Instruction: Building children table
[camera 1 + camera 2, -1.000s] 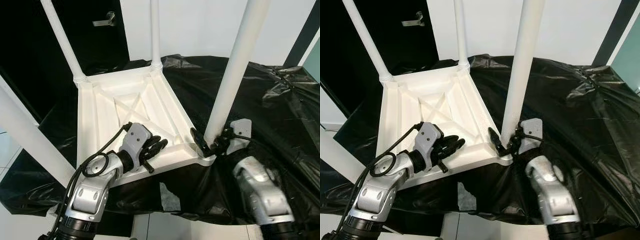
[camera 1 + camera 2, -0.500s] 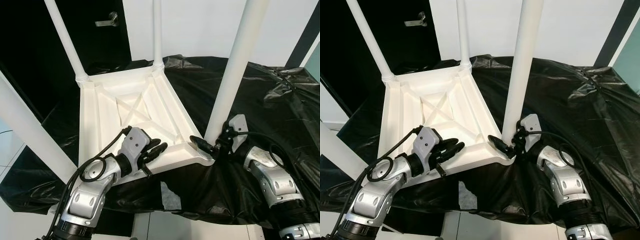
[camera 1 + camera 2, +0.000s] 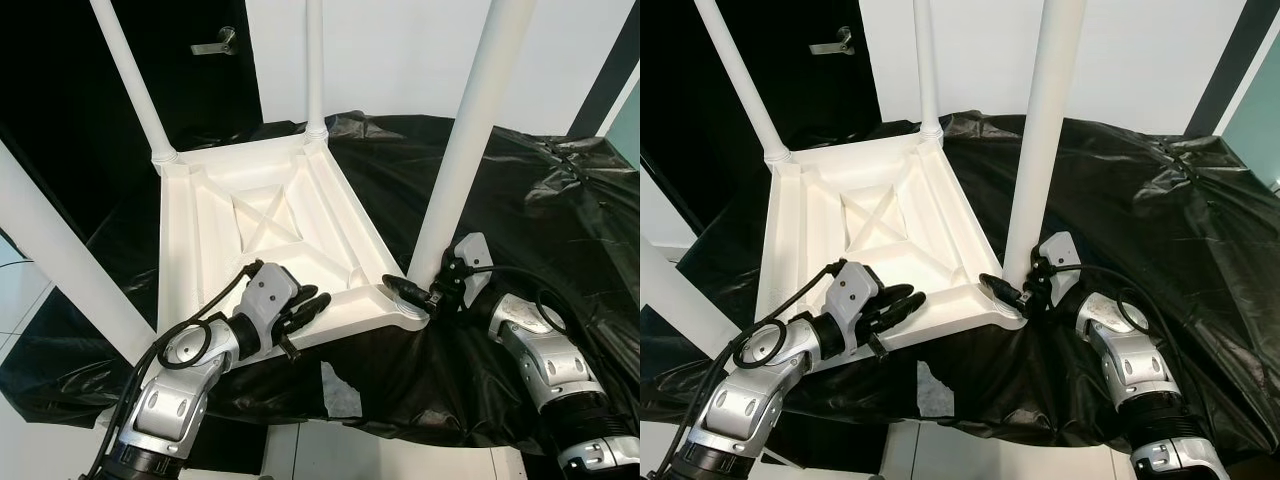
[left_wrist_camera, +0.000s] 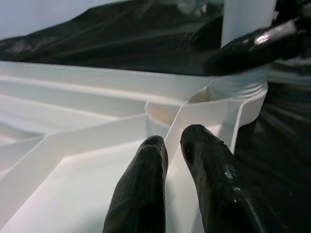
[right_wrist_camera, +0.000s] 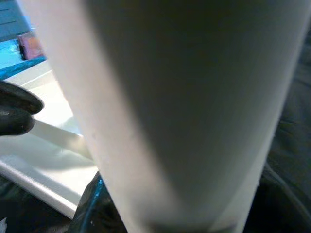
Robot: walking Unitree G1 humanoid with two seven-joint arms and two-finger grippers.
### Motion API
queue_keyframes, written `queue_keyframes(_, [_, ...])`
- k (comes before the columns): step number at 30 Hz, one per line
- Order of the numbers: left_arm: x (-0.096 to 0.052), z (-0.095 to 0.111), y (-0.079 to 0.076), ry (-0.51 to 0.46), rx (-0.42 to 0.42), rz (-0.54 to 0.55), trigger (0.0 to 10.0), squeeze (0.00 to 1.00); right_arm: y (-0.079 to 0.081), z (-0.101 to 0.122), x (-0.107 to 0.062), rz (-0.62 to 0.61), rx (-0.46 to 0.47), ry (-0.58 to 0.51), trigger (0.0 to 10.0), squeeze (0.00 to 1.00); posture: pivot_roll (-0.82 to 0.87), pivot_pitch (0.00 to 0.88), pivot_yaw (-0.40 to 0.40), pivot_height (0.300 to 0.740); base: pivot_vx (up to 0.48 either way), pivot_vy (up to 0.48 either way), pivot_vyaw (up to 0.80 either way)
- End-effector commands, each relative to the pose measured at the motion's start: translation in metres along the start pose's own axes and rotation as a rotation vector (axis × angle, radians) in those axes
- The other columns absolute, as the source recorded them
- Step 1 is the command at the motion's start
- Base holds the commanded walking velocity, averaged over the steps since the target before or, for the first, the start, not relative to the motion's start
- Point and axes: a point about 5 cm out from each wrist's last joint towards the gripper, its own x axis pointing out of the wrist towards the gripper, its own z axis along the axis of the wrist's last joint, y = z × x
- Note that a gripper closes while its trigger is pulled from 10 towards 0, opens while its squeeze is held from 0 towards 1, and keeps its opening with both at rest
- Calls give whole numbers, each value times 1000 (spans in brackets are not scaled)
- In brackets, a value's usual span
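White tabletop (image 3: 250, 230) lay upside down on black sheet (image 3: 540, 200). Right gripper (image 3: 420, 294) clasped the near-right leg (image 3: 465, 150) at its base, leg axis upright; left gripper (image 3: 300, 305), fingers together, rested on the rim.

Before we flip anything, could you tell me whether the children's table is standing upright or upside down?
Upside down: the white table lies with its ribbed underside up on the black sheet, legs pointing upward.
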Motion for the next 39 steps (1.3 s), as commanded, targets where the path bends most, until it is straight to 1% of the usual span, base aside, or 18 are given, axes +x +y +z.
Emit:
queue_keyframes(1, [2,-1,-3,-7,1,-40,10000,0,6,-6,1,-79,-1,26,10000,0,55,0,-38,740,0,0,0])
queue_keyframes(3, [3,2,-3,-36,-28,-8,10000,0,13,-6,0,-203,-22,31,10000,0,51,0,-35,740,0,0,0])
queue_keyframes(6, [3,3,-3,-38,-30,-5,10000,0,13,-6,0,-209,-27,31,10000,0,51,0,-35,740,0,0,0])
queue_keyframes(8, [4,1,-5,-45,-48,12,10000,0,25,-6,-1,-312,-15,14,10000,0,60,0,-47,740,0,0,0])
queue_keyframes(10, [5,1,-5,-47,-52,17,10000,0,28,-6,-1,-344,-12,9,10000,0,60,0,-47,740,0,0,0])
queue_keyframes(12, [2,0,-8,-49,-71,4,10000,0,33,-10,-1,-501,12,21,10000,0,60,0,-32,740,0,0,0])
queue_keyframes(13, [2,0,-8,-49,-71,4,10000,0,33,-10,-1,-501,12,21,10000,0,60,0,-32,740,0,0,0])
queue_keyframes(17, [2,1,-6,-51,-70,-8,10000,0,38,-13,-6,-732,106,6,10000,0,56,0,-7,740,0,0,0])
queue_keyframes(25, [0,1,1,-46,-64,-14,10000,0,36,-18,-13,-840,132,22,10000,0,25,0,33,740,0,0,0])
queue_keyframes(26, [0,2,2,-49,-66,-15,10000,0,35,-16,-13,-846,124,15,10000,118,23,0,36,740,0,0,0])
queue_keyframes(27, [0,2,2,-49,-66,-15,10000,0,35,-16,-13,-846,124,15,10000,118,23,0,36,740,0,0,0])
queue_keyframes(28, [2,2,3,-52,-66,-16,10000,0,33,-16,-16,-862,123,8,10000,1000,24,0,38,740,0,0,0])
queue_keyframes(31, [4,3,4,-55,-63,-15,10000,0,31,-13,-16,-868,122,-9,10000,1000,28,0,34,740,0,0,0])
queue_keyframes(33, [4,2,4,-53,-60,-14,10000,0,31,-10,-14,-825,126,-30,10000,1000,31,0,29,740,0,0,0])
queue_keyframes(34, [3,1,5,-51,-57,-7,10000,0,30,-8,-14,-791,120,-43,10000,16,31,0,26,740,0,0,0])
queue_keyframes(36, [3,1,6,-49,-55,-1,10000,0,29,-7,-13,-769,114,-52,10000,16,32,0,25,740,0,0,0])
queue_keyframes(38, [3,2,6,-54,-55,-1,10000,0,26,-3,-14,-661,107,-79,10000,0,32,0,22,740,0,0,0])
queue_keyframes(39, [3,2,6,-54,-55,-1,10000,0,26,-3,-14,-661,107,-79,10000,0,32,0,22,740,0,0,0])
